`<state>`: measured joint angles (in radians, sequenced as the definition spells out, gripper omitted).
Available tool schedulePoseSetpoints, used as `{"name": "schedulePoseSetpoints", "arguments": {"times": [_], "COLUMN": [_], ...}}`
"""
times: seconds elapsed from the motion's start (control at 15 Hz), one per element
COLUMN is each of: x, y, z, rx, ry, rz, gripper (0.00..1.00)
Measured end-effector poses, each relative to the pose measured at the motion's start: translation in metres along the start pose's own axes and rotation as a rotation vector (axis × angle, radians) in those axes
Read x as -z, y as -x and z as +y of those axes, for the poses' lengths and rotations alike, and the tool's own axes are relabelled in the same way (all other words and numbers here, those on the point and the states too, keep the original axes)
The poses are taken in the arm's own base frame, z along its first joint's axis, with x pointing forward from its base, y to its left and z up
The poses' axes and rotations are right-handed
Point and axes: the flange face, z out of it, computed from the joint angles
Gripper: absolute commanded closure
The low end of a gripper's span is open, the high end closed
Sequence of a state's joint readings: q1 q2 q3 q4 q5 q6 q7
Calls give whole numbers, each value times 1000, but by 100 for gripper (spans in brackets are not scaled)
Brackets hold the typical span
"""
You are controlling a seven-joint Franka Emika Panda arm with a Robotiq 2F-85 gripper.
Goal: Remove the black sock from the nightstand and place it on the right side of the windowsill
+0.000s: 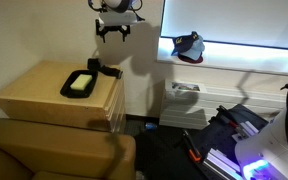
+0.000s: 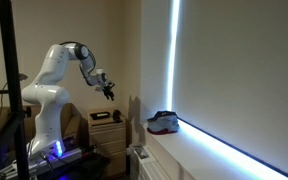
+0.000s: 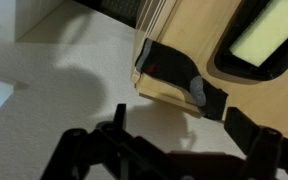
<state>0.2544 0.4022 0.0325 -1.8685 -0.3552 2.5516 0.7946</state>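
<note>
A drawn blind (image 2: pixel 244 70) glows at its edges beside beige walls (image 1: pixel 44 30) and a brown sofa (image 1: pixel 44 150).

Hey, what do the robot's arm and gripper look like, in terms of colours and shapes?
The arm is glossy white, built of rounded, bulky segments, with darker parts near the wrist. A blue-violet light glows at its base. The gripper is black, with two blocky, angular jaws.

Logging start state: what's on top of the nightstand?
A black tray holding a pale pad, and the black sock draped over the edge. Beneath the tray is hidden.
</note>
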Motion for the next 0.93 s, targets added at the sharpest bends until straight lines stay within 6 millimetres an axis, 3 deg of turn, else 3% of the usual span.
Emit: {"name": "schedulePoseSetpoints", "arguments": {"times": [0.47,0.67,0.93], "x": [-1,-31,-74], "y": [-8,-22,-44], "z": [-4,3,5], "rx": [5,8,35], "ry": [-79,-226,-292], "rz": [18,34,39], "gripper": [0,0,0]}}
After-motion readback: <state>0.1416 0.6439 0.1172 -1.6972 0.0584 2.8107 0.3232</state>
